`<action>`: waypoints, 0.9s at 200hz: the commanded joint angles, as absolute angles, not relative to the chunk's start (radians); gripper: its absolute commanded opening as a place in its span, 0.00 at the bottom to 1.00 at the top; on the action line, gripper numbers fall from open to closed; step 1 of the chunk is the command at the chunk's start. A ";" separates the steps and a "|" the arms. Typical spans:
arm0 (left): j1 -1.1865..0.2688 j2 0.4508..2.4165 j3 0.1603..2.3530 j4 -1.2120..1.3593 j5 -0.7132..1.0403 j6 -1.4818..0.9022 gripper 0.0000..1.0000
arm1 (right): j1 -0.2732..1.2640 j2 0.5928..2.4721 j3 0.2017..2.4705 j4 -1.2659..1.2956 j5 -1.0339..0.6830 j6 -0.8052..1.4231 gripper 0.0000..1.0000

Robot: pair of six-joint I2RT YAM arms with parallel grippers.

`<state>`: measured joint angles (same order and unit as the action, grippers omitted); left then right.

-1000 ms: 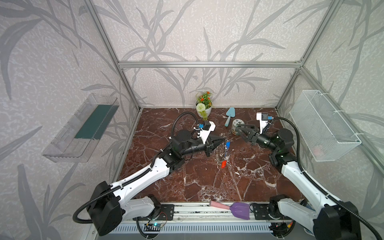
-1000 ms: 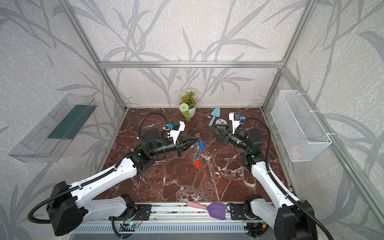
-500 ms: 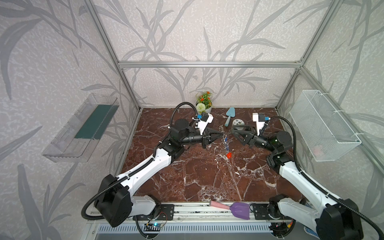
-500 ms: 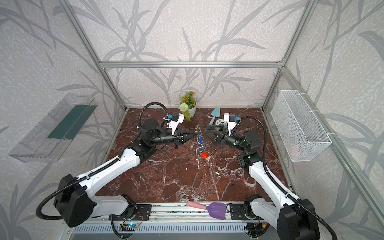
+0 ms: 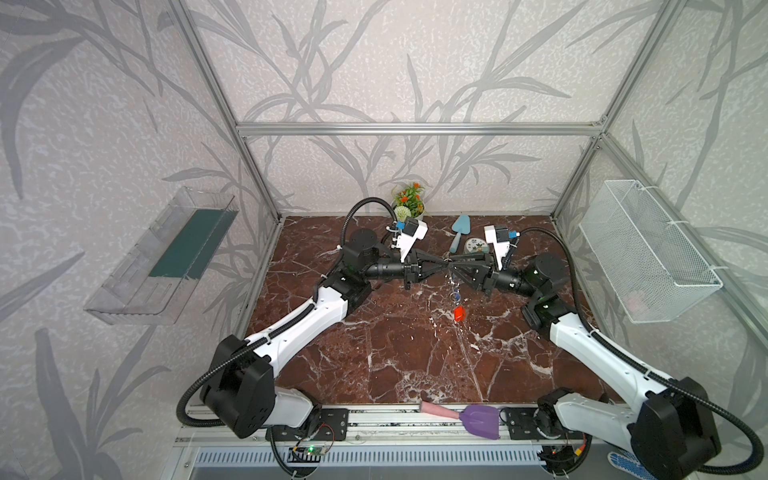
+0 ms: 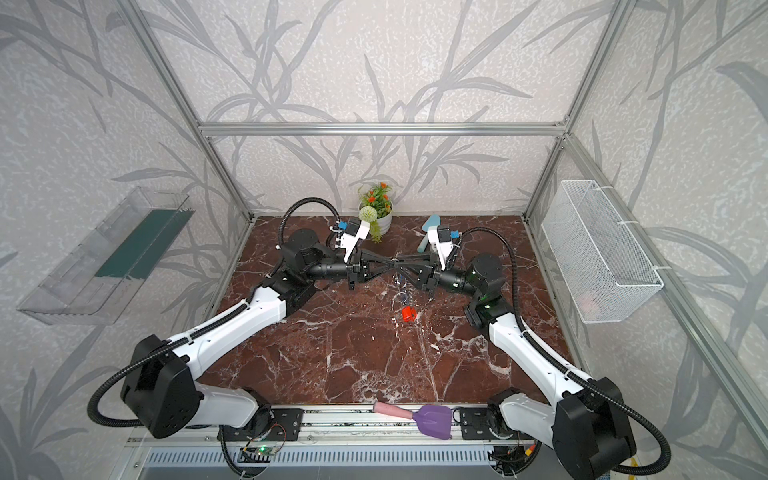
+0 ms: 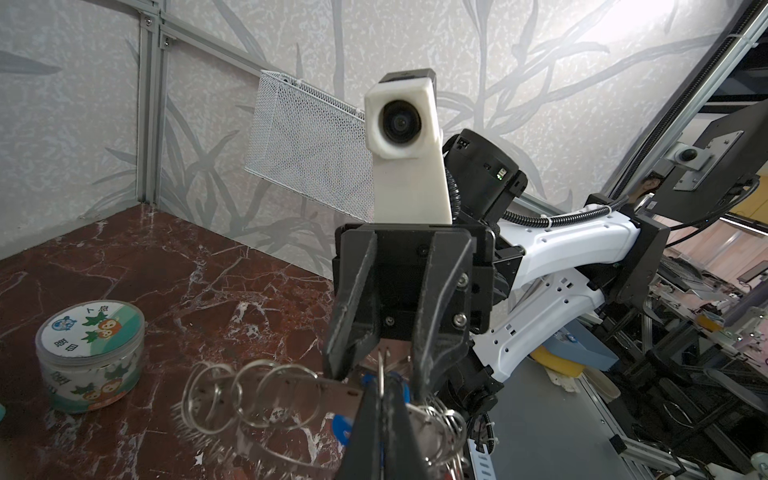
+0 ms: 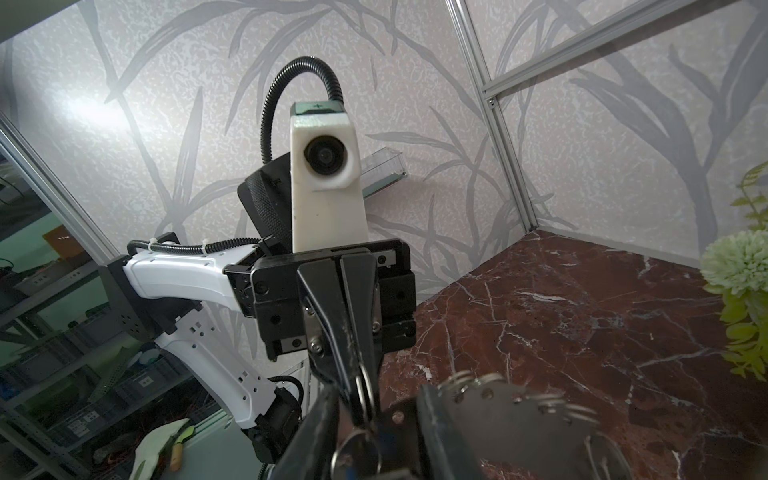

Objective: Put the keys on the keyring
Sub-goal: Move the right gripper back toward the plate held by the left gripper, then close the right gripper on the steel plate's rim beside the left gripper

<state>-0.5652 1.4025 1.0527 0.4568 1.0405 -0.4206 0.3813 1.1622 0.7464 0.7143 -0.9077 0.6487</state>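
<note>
Both grippers meet tip to tip above the middle of the table. My left gripper (image 5: 444, 262) (image 6: 392, 262) (image 7: 383, 376) is shut on a wire split ring of the keyring (image 7: 291, 392) (image 8: 519, 415), whose grey plate hangs below it (image 5: 455, 286) (image 6: 401, 286). The keys dangle from the keyring: a blue head (image 7: 343, 424) next to the plate and an orange-red one (image 5: 458, 313) (image 6: 408, 312) lowest. My right gripper (image 5: 454, 263) (image 6: 402, 264) (image 8: 374, 440) faces the left one with its jaws apart, straddling the left fingertips and the held ring.
A round printed tin (image 5: 476, 246) (image 7: 89, 357), a teal trowel (image 5: 459, 226) and a potted plant (image 5: 409, 203) stand at the back. A wire basket (image 5: 648, 249) hangs on the right wall, a clear shelf (image 5: 166, 257) on the left. A purple scoop (image 5: 478, 419) lies on the front rail.
The left gripper has lifted the keyring a little. The right gripper has moved left onto the left gripper's tip, and its jaws have narrowed.
</note>
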 commanded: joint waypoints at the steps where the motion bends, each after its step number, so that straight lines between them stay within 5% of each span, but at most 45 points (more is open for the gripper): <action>1: -0.561 1.401 1.104 0.544 1.099 -0.452 0.00 | 0.377 1.173 0.782 0.784 -0.942 0.695 0.26; 108: -0.533 1.405 1.103 0.582 1.132 -0.497 0.00 | 0.306 1.210 0.774 1.004 -0.998 0.934 0.39; 180: -0.530 1.406 1.101 0.615 1.144 -0.524 0.00 | 0.322 1.185 0.808 0.866 -1.008 0.856 0.23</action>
